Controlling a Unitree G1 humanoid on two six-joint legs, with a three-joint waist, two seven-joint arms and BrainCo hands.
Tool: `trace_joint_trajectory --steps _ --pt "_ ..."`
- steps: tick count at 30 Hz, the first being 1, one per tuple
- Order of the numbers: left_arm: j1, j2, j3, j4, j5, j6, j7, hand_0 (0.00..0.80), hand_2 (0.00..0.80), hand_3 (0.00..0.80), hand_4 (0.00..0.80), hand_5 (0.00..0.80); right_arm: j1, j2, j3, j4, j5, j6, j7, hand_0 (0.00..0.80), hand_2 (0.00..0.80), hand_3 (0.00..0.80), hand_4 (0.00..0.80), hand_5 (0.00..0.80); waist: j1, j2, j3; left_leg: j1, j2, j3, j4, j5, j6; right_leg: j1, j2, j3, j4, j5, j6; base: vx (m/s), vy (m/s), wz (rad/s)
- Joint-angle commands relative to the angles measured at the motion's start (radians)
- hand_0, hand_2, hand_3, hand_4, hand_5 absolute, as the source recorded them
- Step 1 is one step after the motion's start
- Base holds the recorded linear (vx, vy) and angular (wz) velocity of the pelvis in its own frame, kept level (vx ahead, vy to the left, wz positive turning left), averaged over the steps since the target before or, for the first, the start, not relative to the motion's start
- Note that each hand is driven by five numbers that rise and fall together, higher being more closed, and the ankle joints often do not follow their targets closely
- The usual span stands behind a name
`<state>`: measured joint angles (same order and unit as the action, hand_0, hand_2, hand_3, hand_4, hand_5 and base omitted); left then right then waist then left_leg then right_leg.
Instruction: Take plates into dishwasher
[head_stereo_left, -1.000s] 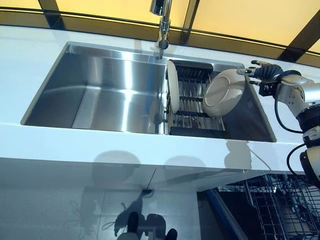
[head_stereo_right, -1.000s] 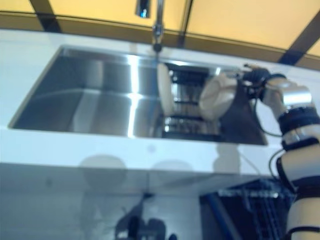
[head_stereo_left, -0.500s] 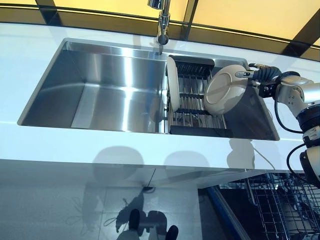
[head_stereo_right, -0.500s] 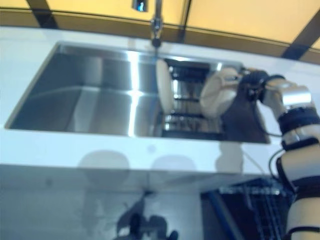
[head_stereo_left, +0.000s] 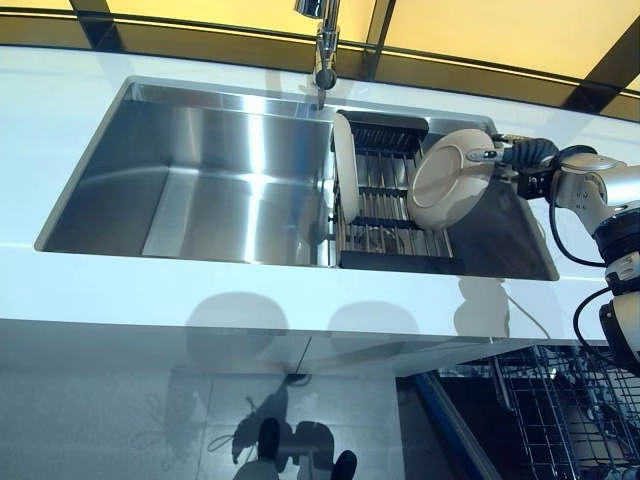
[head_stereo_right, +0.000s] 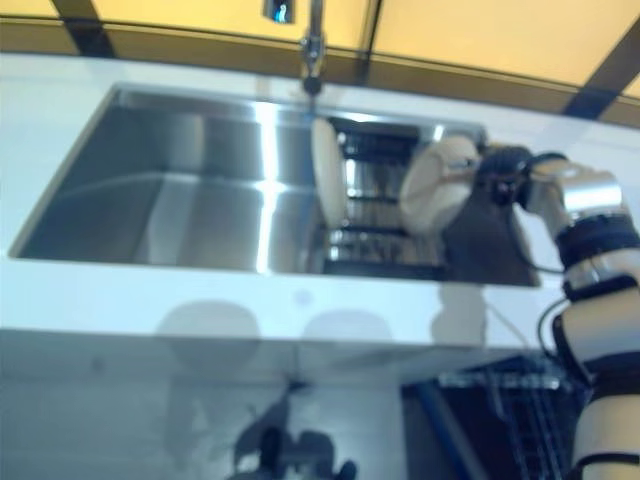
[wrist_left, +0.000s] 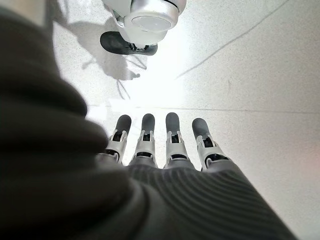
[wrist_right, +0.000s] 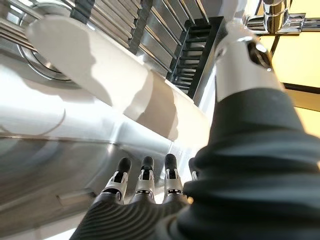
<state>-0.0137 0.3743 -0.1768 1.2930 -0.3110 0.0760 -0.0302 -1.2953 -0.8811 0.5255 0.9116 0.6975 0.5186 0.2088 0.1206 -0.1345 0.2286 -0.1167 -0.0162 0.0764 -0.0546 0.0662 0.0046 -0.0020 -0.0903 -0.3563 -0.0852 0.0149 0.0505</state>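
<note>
Over the wide stainless steel sink (head_stereo_left: 200, 180) set in your white worktop (head_stereo_left: 120, 290), the round cream ceramic plate (head_stereo_left: 448, 185) stands tilted on edge above the black slatted drying rack (head_stereo_left: 385, 205); judge it stiff, smooth, slippery and breakable, best pinched at the rim. Your right hand (head_stereo_left: 520, 155) is open around that rim at the plate's right edge, thumb across the face. Your left hand (wrist_left: 160, 145) hangs over the floor, fingers straight and empty.

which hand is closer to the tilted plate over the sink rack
Right. The right hand is open around the tilted plate's rim above the rack. The left hand hangs open over the floor, far from the sink.
</note>
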Motion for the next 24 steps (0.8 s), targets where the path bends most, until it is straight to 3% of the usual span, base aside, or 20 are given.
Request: trace_joint_trajectory --steps 1,24 --pt "0.001 0.015 -0.078 0.026 -0.034 0.011 -0.011 0.000 0.000 0.000 0.000 0.000 -0.055 -0.033 0.077 0.016 -0.021 -0.015 0.018 0.000 0.000 0.000 0.000 0.000 0.004 0.019 -0.019 0.032 0.044 0.056 -0.033 -0.050 -0.055 -0.037 -0.005 0.004 -0.002 0.025 0.047 0.000 0.000 0.00" --pt "0.001 0.003 -0.083 0.024 -0.061 0.018 -0.011 0.000 0.000 0.000 0.000 0.000 -0.037 0.032 0.080 0.020 -0.071 0.011 0.060 0.000 0.000 0.000 0.000 0.000 0.016 0.028 -0.011 0.035 0.043 0.051 -0.033 -0.057 -0.058 -0.034 -0.007 0.005 -0.002 0.023 0.053 0.001 0.000 0.00"
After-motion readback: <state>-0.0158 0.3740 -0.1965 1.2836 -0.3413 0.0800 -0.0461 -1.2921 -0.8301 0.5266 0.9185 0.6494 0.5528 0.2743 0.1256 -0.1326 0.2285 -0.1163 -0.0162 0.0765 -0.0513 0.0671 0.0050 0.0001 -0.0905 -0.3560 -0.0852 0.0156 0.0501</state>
